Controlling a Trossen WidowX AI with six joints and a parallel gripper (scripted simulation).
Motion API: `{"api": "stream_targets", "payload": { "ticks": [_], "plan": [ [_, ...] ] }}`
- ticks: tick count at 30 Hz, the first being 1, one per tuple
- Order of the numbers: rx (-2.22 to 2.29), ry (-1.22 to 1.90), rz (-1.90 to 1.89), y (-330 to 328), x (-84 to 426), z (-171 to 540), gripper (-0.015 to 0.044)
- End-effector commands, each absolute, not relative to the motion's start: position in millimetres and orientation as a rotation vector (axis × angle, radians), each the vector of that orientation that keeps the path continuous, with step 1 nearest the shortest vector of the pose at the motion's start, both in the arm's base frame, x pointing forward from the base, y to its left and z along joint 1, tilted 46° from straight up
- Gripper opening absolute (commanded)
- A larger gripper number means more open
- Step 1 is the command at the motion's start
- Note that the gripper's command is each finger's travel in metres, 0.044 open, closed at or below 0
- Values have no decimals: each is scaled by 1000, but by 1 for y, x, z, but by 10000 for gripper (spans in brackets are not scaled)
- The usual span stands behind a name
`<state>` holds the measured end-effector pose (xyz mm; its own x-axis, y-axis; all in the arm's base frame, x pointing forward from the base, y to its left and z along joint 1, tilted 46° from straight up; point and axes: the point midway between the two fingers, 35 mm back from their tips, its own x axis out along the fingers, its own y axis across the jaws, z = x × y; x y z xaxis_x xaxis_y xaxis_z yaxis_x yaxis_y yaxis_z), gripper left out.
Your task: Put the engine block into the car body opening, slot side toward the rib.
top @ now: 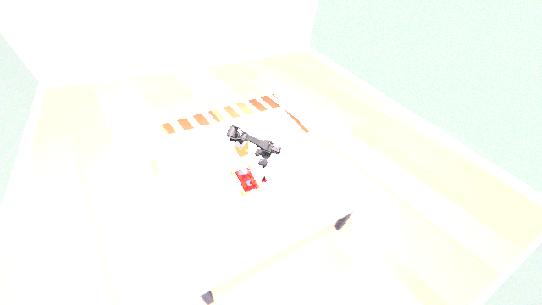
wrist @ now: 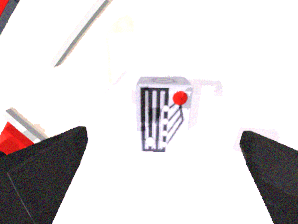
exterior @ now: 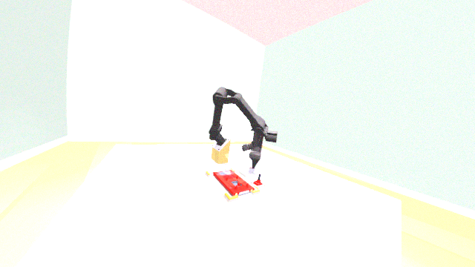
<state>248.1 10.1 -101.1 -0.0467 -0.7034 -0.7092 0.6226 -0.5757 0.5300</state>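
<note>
The engine block (wrist: 152, 120) (exterior: 251, 170) is a small pale block standing apart from the car body, with dark slots and a red dot on the face seen in the wrist view. My gripper (wrist: 164, 136) (exterior: 254, 167) is wide open and empty, pointing down. In the wrist view the block lies between and beyond the two fingertips, touching neither as far as I can see. The car body (top: 243, 180) (exterior: 225, 181) is a flat red piece beside the block, with a grey-blue patch in its top. I cannot make out the opening or rib clearly.
A red piece with a black post (exterior: 258, 182) (top: 263, 180) stands beside the car body, near the gripper. Yellow corner pieces (exterior: 231, 196) edge the car body. An orange-yellow block (exterior: 220, 153) (top: 242, 149) stands near the arm's base. A grey strip (wrist: 82, 32) shows in the wrist view.
</note>
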Motion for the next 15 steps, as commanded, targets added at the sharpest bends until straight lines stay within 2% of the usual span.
{"api": "stream_targets", "payload": {
  "ticks": [1,15],
  "plan": [
    [1263,-97,-1775,5,248,-105,440],
    [1263,-98,-1775,-10,247,-120,440]
  ]
}}
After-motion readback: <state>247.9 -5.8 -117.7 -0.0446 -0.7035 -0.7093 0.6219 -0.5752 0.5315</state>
